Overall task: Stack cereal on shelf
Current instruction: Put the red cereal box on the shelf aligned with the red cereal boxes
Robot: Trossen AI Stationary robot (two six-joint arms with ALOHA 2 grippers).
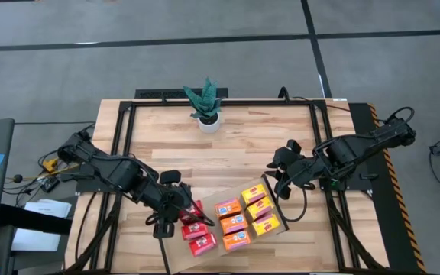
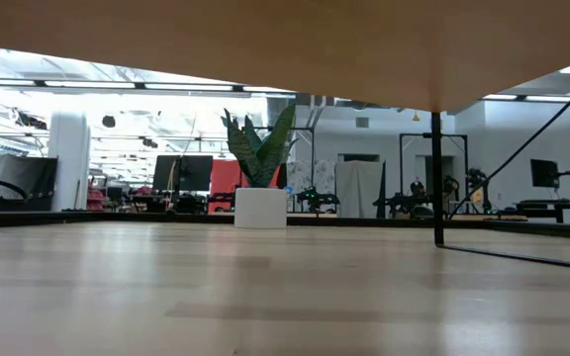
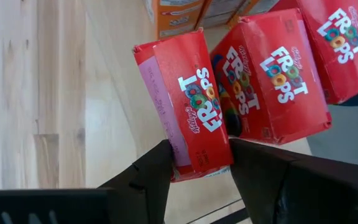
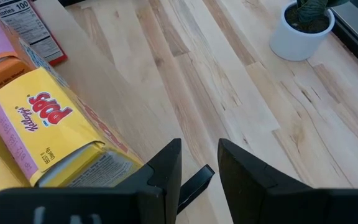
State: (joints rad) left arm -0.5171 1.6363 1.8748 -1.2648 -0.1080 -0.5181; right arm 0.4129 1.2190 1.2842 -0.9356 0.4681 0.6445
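The shelf [image 1: 179, 256] is a light-wood board raised over the near middle of the table; the low view shows its underside [image 2: 285, 40] and a black leg [image 2: 435, 178]. Red, orange and yellow cereal boxes [image 1: 235, 223] lie on it in rows. My left gripper [image 1: 180, 200] is over the board's left part, shut on one red Froot Loops box [image 3: 191, 106] beside two other red boxes [image 3: 272, 74]. My right gripper [image 1: 281, 182] hovers at the board's right end next to a yellow box [image 4: 42, 130]. It is open [image 4: 199, 144] with a narrow gap and nothing held. My left gripper pinches the red box's near end [image 3: 197, 163] between its two fingers, one at the pink side panel, the other at the far edge of the printed face. The fingers slant down from the table's left and lie along the box. Whether its far end rests on the shelf I cannot tell.
A potted plant in a white pot [image 1: 207, 107] stands at the table's far middle, also seen in the low view [image 2: 260, 188] and right wrist view [image 4: 303, 28]. Black frame rails [image 1: 124, 137] run along the table's sides. Bare slatted tabletop [image 1: 243, 145] lies between plant and shelf.
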